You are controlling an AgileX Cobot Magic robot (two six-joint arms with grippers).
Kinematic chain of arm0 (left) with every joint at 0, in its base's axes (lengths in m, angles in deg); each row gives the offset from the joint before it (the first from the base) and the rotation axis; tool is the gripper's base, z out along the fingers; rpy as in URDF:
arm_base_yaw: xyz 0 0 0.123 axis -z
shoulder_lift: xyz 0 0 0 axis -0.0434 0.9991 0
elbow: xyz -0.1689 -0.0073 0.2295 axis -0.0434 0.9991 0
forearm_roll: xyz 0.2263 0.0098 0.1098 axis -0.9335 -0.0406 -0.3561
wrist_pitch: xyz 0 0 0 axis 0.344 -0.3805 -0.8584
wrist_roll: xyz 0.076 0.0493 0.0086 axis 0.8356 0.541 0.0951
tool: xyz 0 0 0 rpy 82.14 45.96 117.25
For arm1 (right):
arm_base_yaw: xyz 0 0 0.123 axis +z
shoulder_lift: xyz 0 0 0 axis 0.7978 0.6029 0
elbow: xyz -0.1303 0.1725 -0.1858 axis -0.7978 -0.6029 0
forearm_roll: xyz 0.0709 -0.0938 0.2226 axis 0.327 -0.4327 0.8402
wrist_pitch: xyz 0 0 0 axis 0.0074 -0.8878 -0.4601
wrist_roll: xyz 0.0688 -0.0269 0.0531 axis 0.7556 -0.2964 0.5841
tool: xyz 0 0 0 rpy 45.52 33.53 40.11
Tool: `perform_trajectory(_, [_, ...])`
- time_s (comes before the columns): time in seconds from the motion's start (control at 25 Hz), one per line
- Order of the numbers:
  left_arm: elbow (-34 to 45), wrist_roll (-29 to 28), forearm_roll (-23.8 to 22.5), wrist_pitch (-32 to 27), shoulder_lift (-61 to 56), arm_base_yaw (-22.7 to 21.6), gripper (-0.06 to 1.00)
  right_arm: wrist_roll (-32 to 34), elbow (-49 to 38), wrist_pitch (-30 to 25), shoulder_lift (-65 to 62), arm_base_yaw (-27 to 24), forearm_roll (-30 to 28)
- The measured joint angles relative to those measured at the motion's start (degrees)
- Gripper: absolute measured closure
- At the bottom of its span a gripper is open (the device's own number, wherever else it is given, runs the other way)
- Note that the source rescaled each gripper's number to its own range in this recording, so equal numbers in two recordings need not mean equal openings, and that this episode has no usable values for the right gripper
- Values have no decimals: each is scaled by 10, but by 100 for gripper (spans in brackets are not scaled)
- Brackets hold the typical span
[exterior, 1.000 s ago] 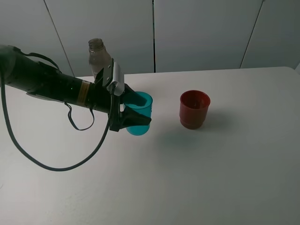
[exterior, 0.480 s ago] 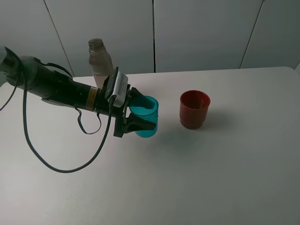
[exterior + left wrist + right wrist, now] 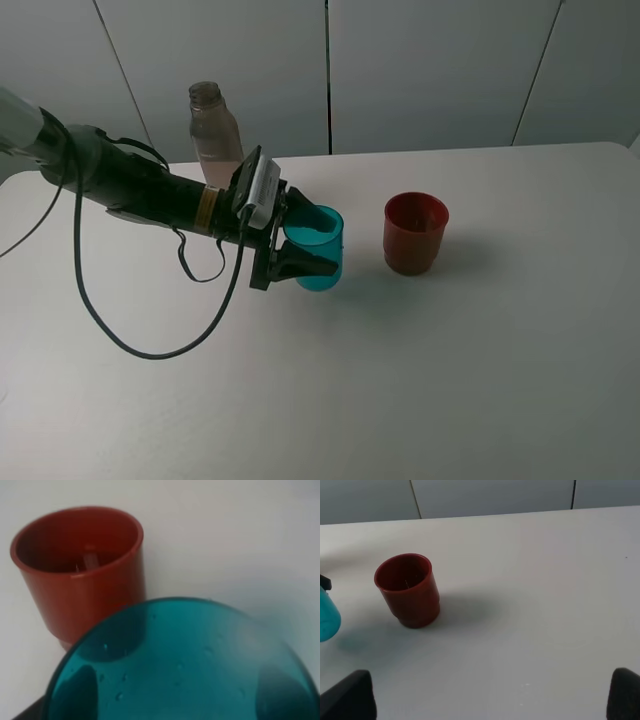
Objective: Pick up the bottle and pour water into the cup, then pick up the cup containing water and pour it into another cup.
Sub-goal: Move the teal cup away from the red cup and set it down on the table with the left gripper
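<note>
Your left gripper (image 3: 297, 252) is clamped on the teal cup (image 3: 318, 246), held off the table, just left of the red-brown cup (image 3: 415, 232). The pour is over: lower it upright onto the table, then open the gripper (droplets remain inside). The bottle (image 3: 214, 128) stands behind the arm. Right gripper (image 3: 492, 695) hangs back, fingers spread, empty.
</note>
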Motion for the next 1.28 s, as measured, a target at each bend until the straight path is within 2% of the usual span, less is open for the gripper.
perform_trajectory(1.28, [-12, 13, 2, 0, 30, 0, 87, 0, 0, 0, 0, 0, 0])
